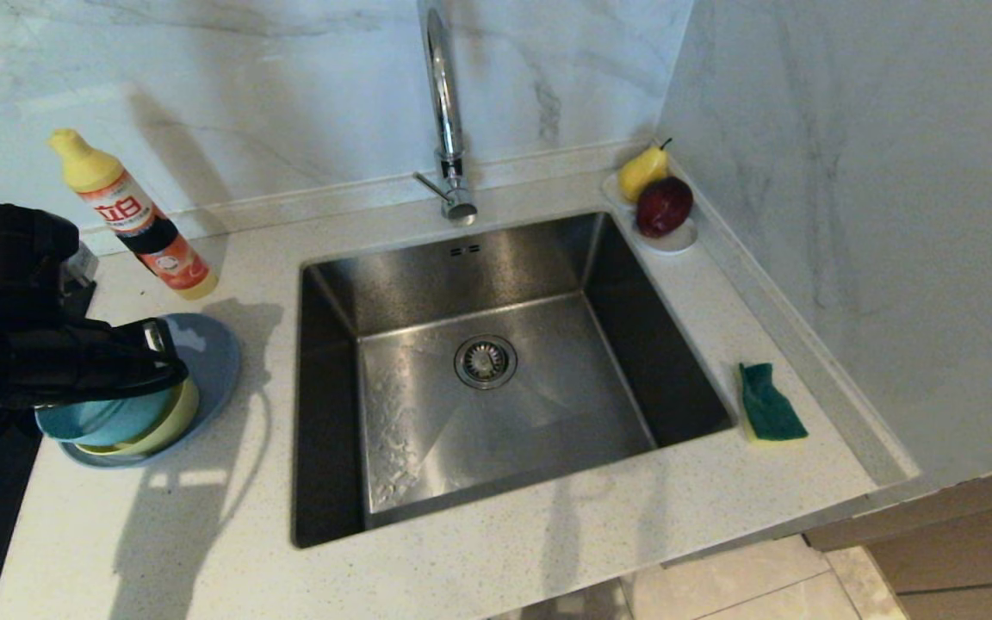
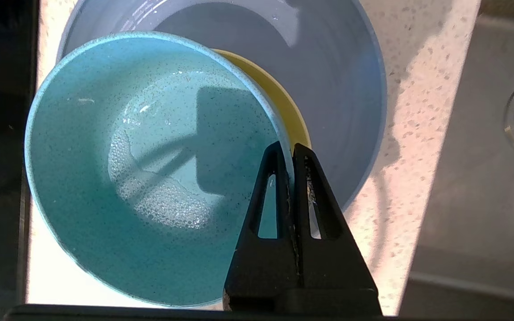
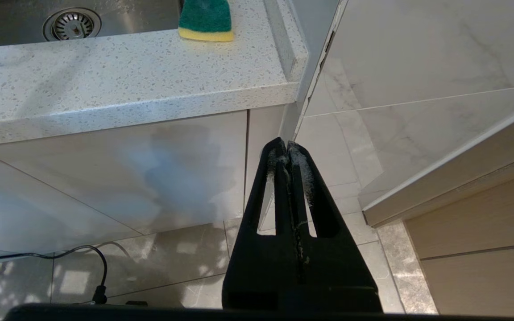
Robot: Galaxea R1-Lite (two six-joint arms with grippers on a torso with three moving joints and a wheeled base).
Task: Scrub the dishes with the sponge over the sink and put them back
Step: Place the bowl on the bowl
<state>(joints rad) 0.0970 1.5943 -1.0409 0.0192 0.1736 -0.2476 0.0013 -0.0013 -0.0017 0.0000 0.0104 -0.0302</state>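
Left of the square stainless steel sink (image 1: 496,362), the left gripper (image 2: 287,154) is clenched on the rim of the speckled teal-blue bowl (image 2: 150,169), nested in the yellow bowl (image 2: 279,107) on the wide grey-blue plate (image 2: 337,67). The green-and-yellow sponge (image 1: 770,403) lies right of the sink. The right gripper (image 3: 287,149) hangs clenched, empty, in front of the counter.

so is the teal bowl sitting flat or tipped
Tipped: the teal bowl leans in the yellow bowl, its rim pinched by the shut left gripper.
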